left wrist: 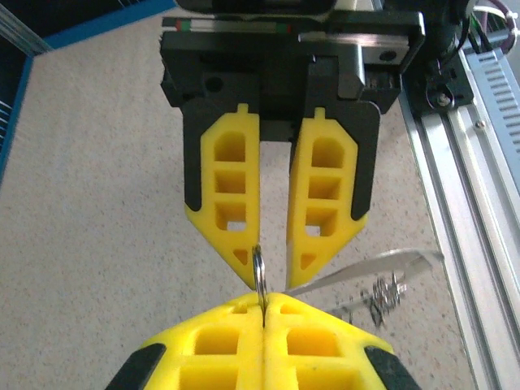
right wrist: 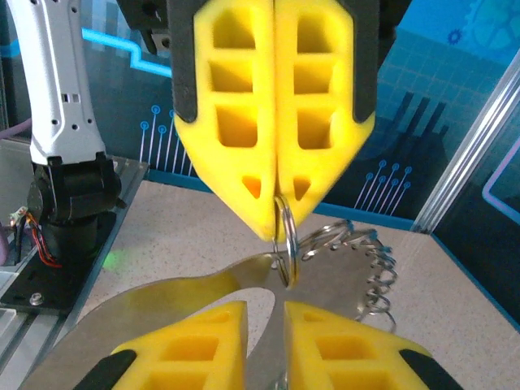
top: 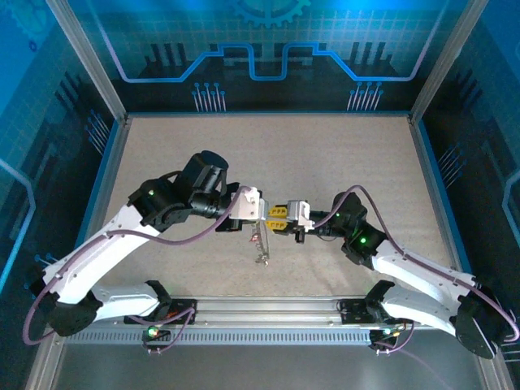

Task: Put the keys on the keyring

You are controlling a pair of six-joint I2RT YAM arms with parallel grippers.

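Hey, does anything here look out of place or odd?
Nothing looks spilled or broken. One oddity: a kinked string of small rings and a flat silvery blade seem to dangle in mid-air from the thin ring pinched in the shut left gripper.

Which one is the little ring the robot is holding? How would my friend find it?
Start at the beige table, and find the left gripper at its middle, yellow fingers pressed shut. Pinched at their tips stands a small silvery metal ring, on edge. Unlike the string of wire loops dangling beside it, it is one single loop, held.
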